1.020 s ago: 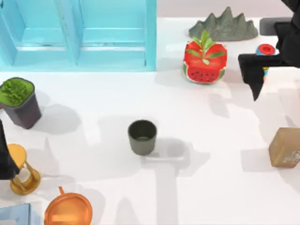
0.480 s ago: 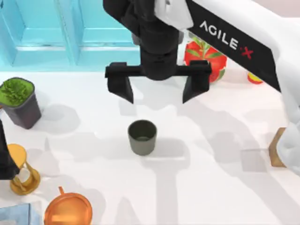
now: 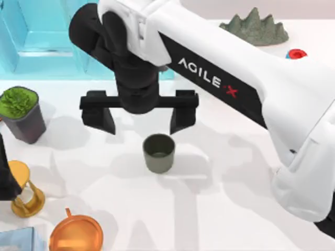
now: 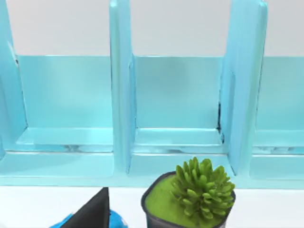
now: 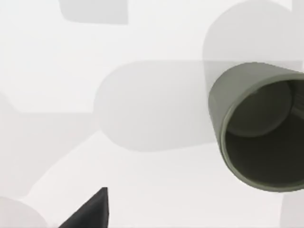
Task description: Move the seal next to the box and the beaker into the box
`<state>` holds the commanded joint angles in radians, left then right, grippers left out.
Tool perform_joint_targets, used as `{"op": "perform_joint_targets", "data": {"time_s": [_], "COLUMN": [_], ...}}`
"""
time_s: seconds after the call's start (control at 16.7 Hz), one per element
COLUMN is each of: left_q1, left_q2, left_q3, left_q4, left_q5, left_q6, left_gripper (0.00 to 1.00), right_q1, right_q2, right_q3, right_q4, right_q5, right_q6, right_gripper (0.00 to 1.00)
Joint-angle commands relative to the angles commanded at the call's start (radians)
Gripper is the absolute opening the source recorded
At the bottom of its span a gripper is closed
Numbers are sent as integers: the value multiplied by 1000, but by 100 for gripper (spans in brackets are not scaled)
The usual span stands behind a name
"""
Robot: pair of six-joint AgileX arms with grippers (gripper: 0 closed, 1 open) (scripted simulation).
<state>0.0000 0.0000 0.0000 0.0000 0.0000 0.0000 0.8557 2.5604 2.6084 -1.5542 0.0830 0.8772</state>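
The beaker point(image 3: 158, 152) is a small dark grey-green cup standing upright on the white table near the middle. My right arm reaches across from the right. Its gripper point(image 3: 142, 128) hangs open just behind the beaker, jaws spread wide, one black finger point(image 3: 103, 118) off to the left and the other point(image 3: 182, 116) right behind the cup. In the right wrist view the beaker point(image 5: 259, 128) lies off to one side of a dark fingertip point(image 5: 89, 211). The light blue box point(image 3: 42, 36) stands at the back left. The seal shows at the back right. My left arm point(image 3: 5, 172) stays parked at the left edge.
A dark pot with a green plant point(image 3: 21, 112) stands at the left, also seen before the box's compartments point(image 4: 175, 104) as the pot point(image 4: 190, 202). A golden hourglass point(image 3: 26, 191) and an orange dish point(image 3: 76, 235) sit front left. A grey rock point(image 3: 255, 26) lies at the back right.
My right arm has swung from the right side across the table, and its open gripper has moved left and forward to just behind the beaker. The arm now covers the right side of the table.
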Motion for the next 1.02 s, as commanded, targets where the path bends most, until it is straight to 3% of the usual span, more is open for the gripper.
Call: {"op": "perform_joint_targets", "data": {"time_s": [0.24, 0.66, 0.96, 1.02], "left_q1": [0, 0, 0, 0], "left_q2": [0, 0, 0, 0], "left_q3": [0, 0, 0, 0], "left_q4": [0, 0, 0, 0], "left_q5": [0, 0, 0, 0], "left_q6": [0, 0, 0, 0], "left_gripper": [100, 100, 100, 100], "right_q1": [-4, -10, -11, -11], "right_q2": [-7, -31, -32, -32], "right_q3": [-44, -349, -379, -379], "right_q4": [40, 318, 347, 347], "right_q5": [0, -1, -1, -1], "right_q6": [-4, -10, -11, -11], "right_gripper": [100, 100, 100, 92]}}
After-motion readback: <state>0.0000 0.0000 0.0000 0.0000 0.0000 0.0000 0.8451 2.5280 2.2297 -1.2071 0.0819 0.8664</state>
